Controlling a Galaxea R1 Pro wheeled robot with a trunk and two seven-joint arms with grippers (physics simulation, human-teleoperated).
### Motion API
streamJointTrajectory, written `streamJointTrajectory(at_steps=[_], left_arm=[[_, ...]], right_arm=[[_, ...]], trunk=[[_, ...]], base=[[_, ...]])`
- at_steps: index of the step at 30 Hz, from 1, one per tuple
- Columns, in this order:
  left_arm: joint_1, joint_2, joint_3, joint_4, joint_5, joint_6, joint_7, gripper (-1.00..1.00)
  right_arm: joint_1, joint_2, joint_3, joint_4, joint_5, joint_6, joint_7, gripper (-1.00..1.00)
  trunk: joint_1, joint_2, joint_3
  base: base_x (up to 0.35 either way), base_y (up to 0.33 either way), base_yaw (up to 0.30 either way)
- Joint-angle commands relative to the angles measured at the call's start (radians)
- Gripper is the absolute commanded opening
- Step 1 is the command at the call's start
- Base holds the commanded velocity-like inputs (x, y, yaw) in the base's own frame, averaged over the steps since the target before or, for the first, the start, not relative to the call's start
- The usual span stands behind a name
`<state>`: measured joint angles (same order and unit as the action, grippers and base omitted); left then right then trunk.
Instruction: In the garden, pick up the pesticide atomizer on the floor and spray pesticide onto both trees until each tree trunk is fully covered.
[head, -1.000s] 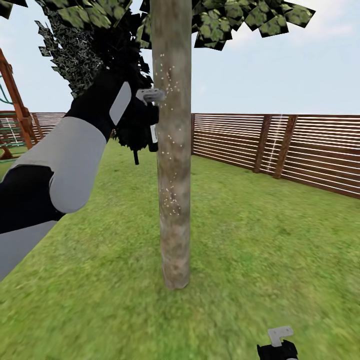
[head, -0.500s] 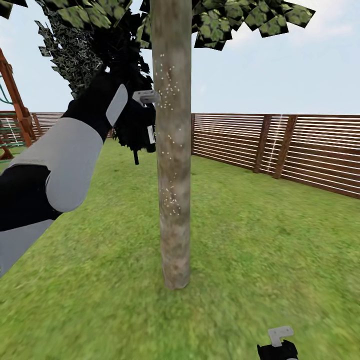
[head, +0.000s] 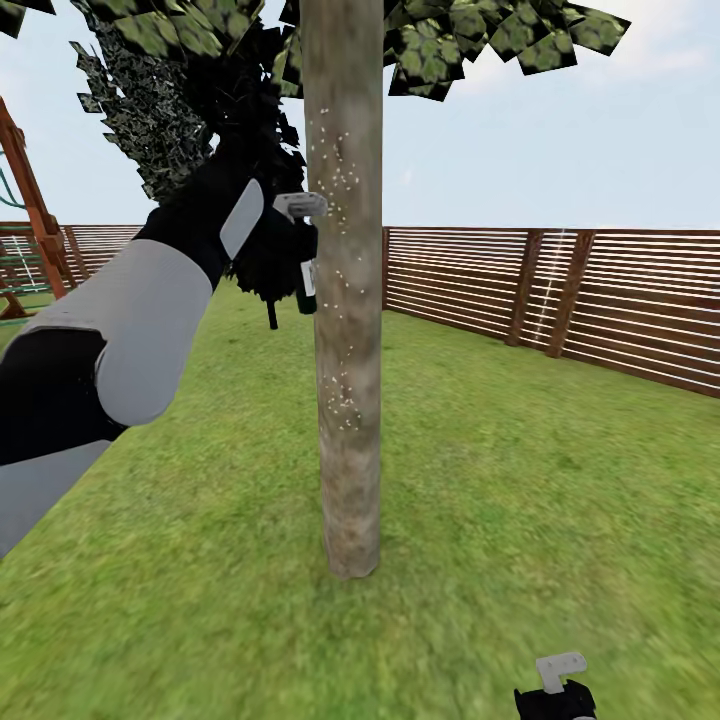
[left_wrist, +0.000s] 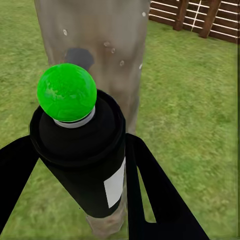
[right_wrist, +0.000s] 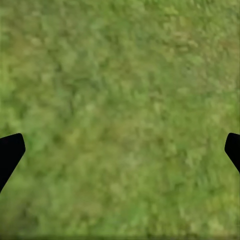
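Note:
The pesticide atomizer (head: 306, 274) is a small black bottle with a white label; in the left wrist view the atomizer (left_wrist: 82, 155) has a round green top. My left gripper (head: 298, 250) is shut on it, raised high just left of the tree trunk (head: 346, 400). In the left wrist view the gripper (left_wrist: 82, 182) has a black finger on each side of the bottle, and the trunk (left_wrist: 100, 35) stands close behind. Small white specks dot the trunk's upper and middle part. Low down, over the grass, my right gripper (head: 556, 688) hangs open and empty; the right wrist view of the gripper (right_wrist: 120, 150) has grass between the fingers.
A brown slat fence (head: 560, 290) runs behind the tree at the right. A wooden playset (head: 25, 240) stands at far left. A dark cone-shaped tree (head: 180, 100) rises behind my left arm. Green lawn (head: 520, 500) spreads around the trunk.
My left gripper with the atomizer has dipped slightly lower and edged toward the trunk. More white specks show on the upper trunk. The right arm has not moved.

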<state>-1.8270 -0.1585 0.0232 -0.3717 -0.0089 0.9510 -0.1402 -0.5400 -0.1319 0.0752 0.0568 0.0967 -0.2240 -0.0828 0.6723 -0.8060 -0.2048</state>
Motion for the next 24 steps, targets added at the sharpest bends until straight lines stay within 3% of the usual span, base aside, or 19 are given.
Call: streamJointTrajectory(at_steps=[1, 5, 9, 11, 14, 19, 24], left_arm=[[0.000, -0.002, -0.001, -0.014, -0.002, 0.000, 0.001, -1.00], [0.000, -0.016, -0.001, -0.102, 0.006, 0.005, -0.004, -1.00], [0.000, -0.016, -0.002, -0.168, 0.132, 0.007, -0.004, -1.00], [0.000, -0.016, 0.002, -0.177, 0.154, 0.008, -0.004, -1.00], [0.000, -0.016, 0.004, -0.167, 0.161, 0.008, -0.005, -1.00], [0.000, -0.016, 0.004, 0.003, 0.162, 0.001, -0.005, -1.00], [0.000, -0.016, 0.004, 0.047, 0.164, 0.000, -0.006, -1.00]], right_arm=[[0.000, 0.000, 0.000, 0.000, 0.000, 0.000, 0.000, 1.00], [0.000, 0.001, 0.000, 0.000, 0.000, 0.000, 0.000, 1.00], [0.000, 0.001, 0.000, 0.000, 0.000, 0.000, 0.000, 1.00], [0.000, 0.001, 0.000, 0.000, 0.000, 0.000, 0.000, 1.00], [0.000, 0.001, 0.000, 0.000, 0.000, 0.000, 0.000, 1.00], [0.000, 0.001, 0.000, 0.000, 0.000, 0.000, 0.000, 1.00], [0.000, 0.001, 0.000, 0.000, 0.000, 0.000, 0.000, 1.00]], trunk=[[0.000, 0.000, 0.000], [0.000, 0.000, 0.000], [0.000, 0.000, 0.000], [0.000, 0.000, 0.000], [0.000, 0.000, 0.000], [0.000, 0.000, 0.000], [0.000, 0.000, 0.000]], base=[[0.000, 0.000, 0.000], [0.000, 0.000, 0.000], [0.000, 0.000, 0.000], [0.000, 0.000, 0.000], [0.000, 0.000, 0.000], [0.000, 0.000, 0.000], [0.000, 0.000, 0.000]])
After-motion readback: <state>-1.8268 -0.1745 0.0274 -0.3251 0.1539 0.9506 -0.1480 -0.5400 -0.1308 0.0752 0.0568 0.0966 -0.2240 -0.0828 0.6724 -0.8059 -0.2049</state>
